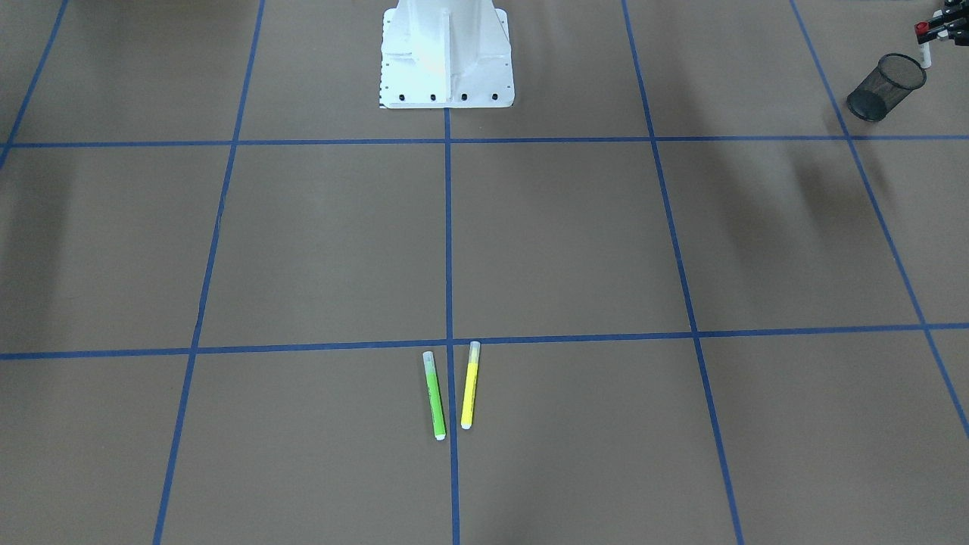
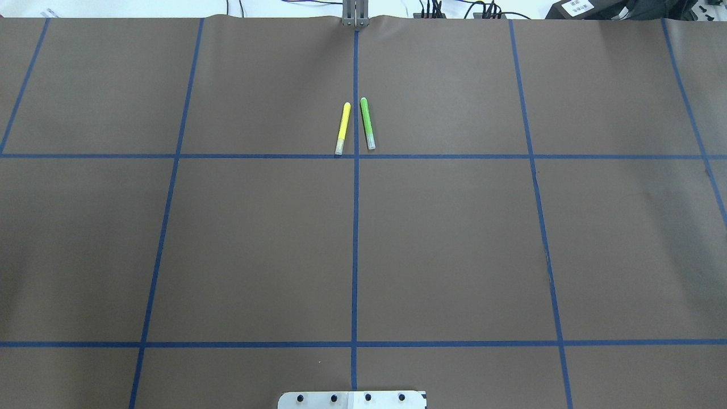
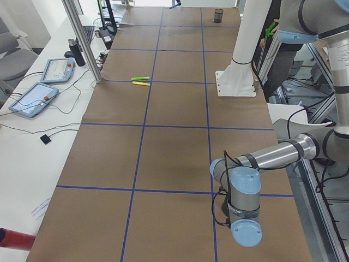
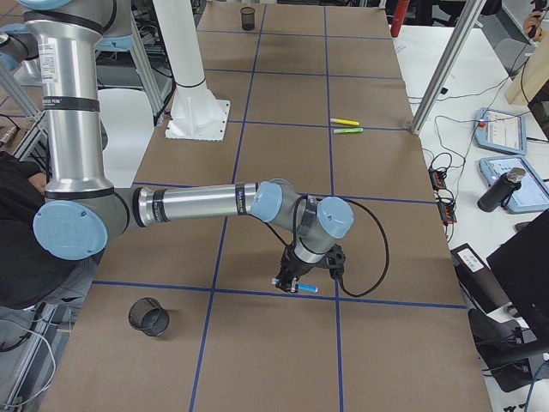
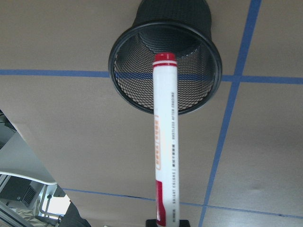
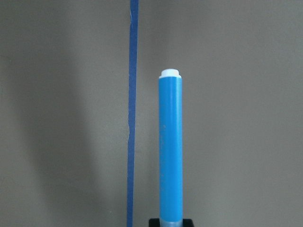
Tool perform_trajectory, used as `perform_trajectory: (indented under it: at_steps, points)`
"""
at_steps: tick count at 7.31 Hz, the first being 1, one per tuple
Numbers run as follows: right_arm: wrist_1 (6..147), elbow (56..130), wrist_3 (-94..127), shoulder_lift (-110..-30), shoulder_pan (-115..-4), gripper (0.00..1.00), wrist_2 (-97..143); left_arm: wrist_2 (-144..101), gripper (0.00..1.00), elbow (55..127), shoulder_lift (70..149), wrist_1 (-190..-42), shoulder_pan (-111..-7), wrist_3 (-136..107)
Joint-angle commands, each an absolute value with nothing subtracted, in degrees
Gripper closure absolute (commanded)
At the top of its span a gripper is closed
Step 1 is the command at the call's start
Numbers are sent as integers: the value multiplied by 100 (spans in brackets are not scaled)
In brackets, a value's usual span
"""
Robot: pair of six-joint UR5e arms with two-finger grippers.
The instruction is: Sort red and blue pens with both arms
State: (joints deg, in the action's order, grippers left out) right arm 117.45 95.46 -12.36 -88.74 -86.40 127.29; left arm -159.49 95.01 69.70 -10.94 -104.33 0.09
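Observation:
In the left wrist view the red pen (image 5: 164, 142), white-barrelled with a red end, sticks out of my left gripper (image 5: 168, 221), which is shut on it. Its tip hangs over the mouth of a black mesh cup (image 5: 132, 80). The front-facing view shows the same gripper (image 1: 935, 29) just above that cup (image 1: 886, 87). My right gripper (image 6: 170, 221) is shut on the blue pen (image 6: 170, 146) above bare brown table beside a blue tape line. From the right side this gripper (image 4: 292, 279) hovers low with the blue pen (image 4: 306, 288), apart from a second mesh cup (image 4: 148, 316).
A green marker (image 2: 367, 123) and a yellow marker (image 2: 343, 128) lie side by side at the table's far middle, either side of the centre tape line. The white robot pedestal (image 1: 447, 57) stands at the near edge. Tablets and cables lie beyond the table's far edge.

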Motion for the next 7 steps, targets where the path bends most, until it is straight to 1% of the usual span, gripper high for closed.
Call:
perform_trajectory:
  at_steps: [1, 5, 6, 7]
  points:
    - [11733, 9536, -1213, -8886, -8640, 100, 12718, -16163, 100, 9492, 6970, -976, -10441, 9]
    - [11733, 9536, -1222, -8886, -8640, 100, 12709, -16216, 100, 9483, 6970, -782, -10441, 9]
    - [11733, 9536, -1222, -8886, -8640, 100, 12709, -16216, 31, 9483, 6970, -782, -10433, 9]
    - [11733, 9536, -1230, -8903, -8640, 100, 12718, -16216, 6, 9449, 6970, -782, -10433, 17]
